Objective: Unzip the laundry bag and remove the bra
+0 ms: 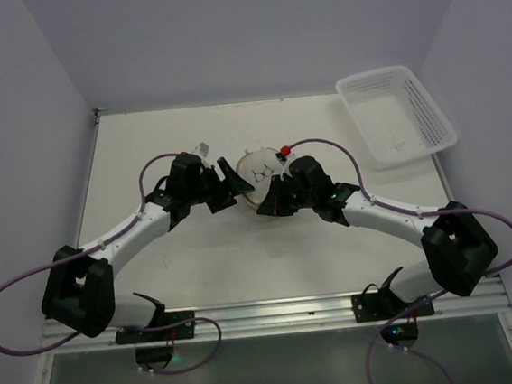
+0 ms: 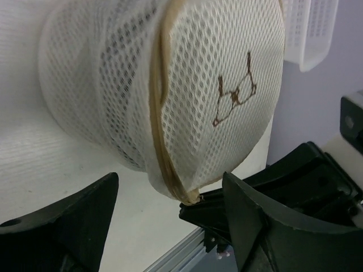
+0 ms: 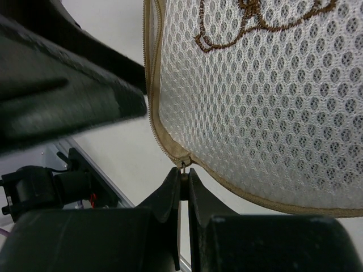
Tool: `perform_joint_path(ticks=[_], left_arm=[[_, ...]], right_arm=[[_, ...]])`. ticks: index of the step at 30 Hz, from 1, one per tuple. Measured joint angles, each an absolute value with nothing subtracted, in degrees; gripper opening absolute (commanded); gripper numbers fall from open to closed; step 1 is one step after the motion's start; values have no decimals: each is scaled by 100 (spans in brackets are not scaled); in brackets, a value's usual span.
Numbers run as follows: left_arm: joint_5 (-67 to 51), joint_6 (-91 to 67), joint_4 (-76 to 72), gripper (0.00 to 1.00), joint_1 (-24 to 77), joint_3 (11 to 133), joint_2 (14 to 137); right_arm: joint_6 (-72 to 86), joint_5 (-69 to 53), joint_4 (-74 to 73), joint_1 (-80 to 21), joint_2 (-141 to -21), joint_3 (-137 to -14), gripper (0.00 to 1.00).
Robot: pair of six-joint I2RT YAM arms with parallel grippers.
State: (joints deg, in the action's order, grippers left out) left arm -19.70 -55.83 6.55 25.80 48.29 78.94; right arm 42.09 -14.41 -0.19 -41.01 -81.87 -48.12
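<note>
Top view: laundry bag (image 1: 255, 167) lies on the table (image 1: 199, 261) with its face up and the bra outline (image 1: 259, 173) visible. Left gripper (image 1: 229, 184) is right at the bag's left edge, fingers spread, released, nothing in it. Right gripper (image 1: 270, 195) is at the bag's near-right rim, clenched. White basket (image 1: 398, 110) sits well apart from the bag, behind it and to its right.

Left wrist view: bag (image 2: 113, 73) fills the upper frame, puffy mesh. Its tan rim (image 2: 161, 141) runs down the side and the bra outline (image 2: 235, 93) is on the flat face. Left gripper (image 2: 170, 181) has its jaws wide, one finger (image 2: 74, 221) on each side below the bag, neither touching the mesh. Right gripper (image 2: 195, 208) pinches the lowest point of the bag's rim. Basket (image 2: 309, 34) is behind the bag.

Right wrist view: right gripper (image 3: 182, 184) is clamped tight on the zipper pull (image 3: 182, 164) at the bag's bottom rim. Bag mesh (image 3: 272, 124) is above it, with part of the outline (image 3: 266, 17) at the top. Zipper teeth (image 3: 153, 122) run up the bag's left edge from the pull. Can't tell how far it's unzipped. A blurred dark left gripper finger (image 3: 62, 102) is left of the bag.
</note>
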Motion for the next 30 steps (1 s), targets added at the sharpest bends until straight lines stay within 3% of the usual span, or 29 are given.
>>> perform_joint_path(ticks=[2,5,6,9,14,19,28,30], left_arm=[[-1881,-5704,574,68,2884,4766,7918],[-1839,-5887,427,45,3251,4722,8073],[-1826,-5933,392,29,3310,4716,8147],[-1745,-6062,305,1,3341,4705,8217],[-1649,-5942,484,0,3199,4700,8073],[-1959,-5686,613,0,2777,4615,7802],[-2781,-4797,1146,0,2283,4995,7861],[-2823,-4648,1306,9,2191,5363,8145]], right_arm=[[4224,-1439,-12,-4115,-8187,-4816,0],[4230,-1439,-12,-4125,-8187,-4816,0],[4230,-1435,-12,-4125,-8187,-4816,0],[4193,-1389,-73,-4141,-8184,-4790,0],[4003,-1280,-174,-3870,-7787,-4405,0],[3848,-1500,-298,-2936,-6912,-3839,0],[3492,-2099,-489,-2952,-6558,-3924,0],[3531,-2080,-447,-3037,-6700,-3983,0]])
